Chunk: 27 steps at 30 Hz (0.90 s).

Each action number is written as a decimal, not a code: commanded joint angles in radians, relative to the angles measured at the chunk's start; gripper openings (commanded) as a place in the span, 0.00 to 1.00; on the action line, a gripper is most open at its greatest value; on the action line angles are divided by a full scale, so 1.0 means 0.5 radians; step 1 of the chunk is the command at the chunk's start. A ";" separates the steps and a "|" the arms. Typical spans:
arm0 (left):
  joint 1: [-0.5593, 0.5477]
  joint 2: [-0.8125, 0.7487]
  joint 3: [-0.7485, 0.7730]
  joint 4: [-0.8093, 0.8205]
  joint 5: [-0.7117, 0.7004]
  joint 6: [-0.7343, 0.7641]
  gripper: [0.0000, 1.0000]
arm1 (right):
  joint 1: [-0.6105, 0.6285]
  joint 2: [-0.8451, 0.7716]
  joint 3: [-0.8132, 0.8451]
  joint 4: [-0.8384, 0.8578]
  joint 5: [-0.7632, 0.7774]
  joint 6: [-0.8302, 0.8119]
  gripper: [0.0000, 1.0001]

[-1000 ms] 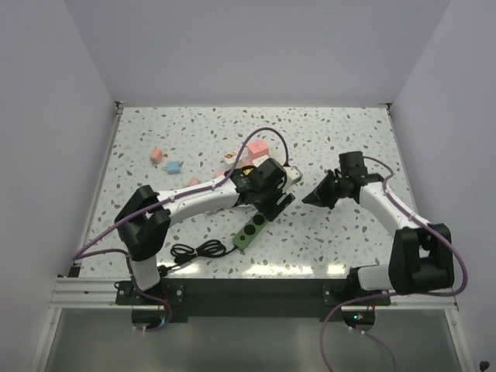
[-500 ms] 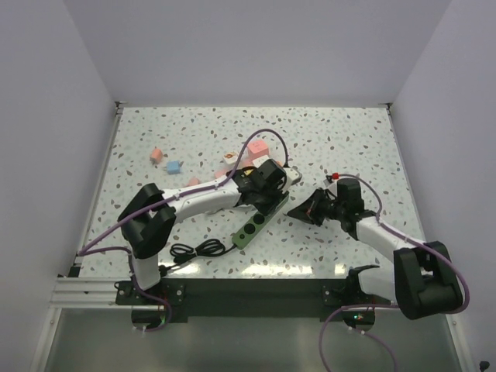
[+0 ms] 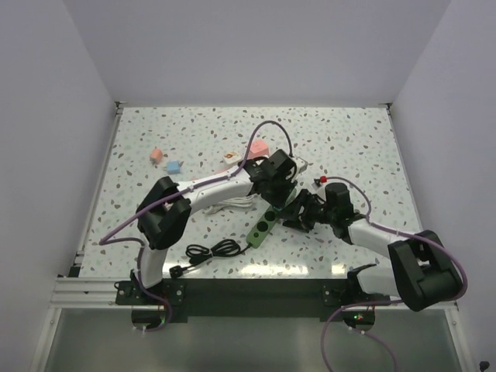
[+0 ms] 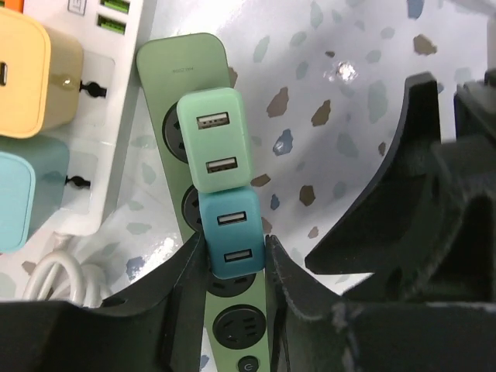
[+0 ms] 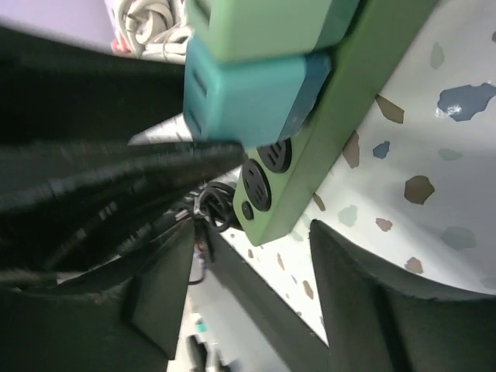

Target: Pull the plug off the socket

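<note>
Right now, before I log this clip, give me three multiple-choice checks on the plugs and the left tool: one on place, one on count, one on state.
1. Where is the teal plug?
A) in the white strip
B) in the green strip
C) loose on the table

2. How many plugs sit in the green strip?
A) one
B) three
C) two

3. How does the left tool stand?
A) fingers on either side of the teal plug
B) shut on the black cable
C) raised clear of both strips

Answers:
1 B: the left wrist view shows it seated on the green strip.
2 C: a light green plug and the teal one sit next to each other.
3 A: the fingers lie against its two sides.
</note>
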 commanded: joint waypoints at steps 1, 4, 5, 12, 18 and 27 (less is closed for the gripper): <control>0.069 0.045 0.140 0.401 0.294 -0.188 0.00 | 0.019 -0.144 0.071 -0.171 0.135 -0.195 0.66; 0.112 0.012 0.140 0.444 0.396 -0.249 0.00 | 0.022 -0.218 0.092 -0.313 0.224 -0.281 0.70; 0.137 -0.019 0.125 0.487 0.432 -0.301 0.00 | 0.022 -0.224 0.086 -0.313 0.236 -0.300 0.70; 0.229 -0.173 -0.011 0.711 0.672 -0.528 0.00 | 0.025 -0.331 0.043 -0.325 0.435 -0.349 0.70; 0.229 -0.265 -0.179 0.874 0.782 -0.715 0.00 | 0.028 -0.301 0.043 -0.175 0.644 -0.260 0.68; 0.229 -0.467 -0.471 1.257 0.813 -1.001 0.00 | 0.034 -0.129 0.058 0.013 0.810 -0.113 0.32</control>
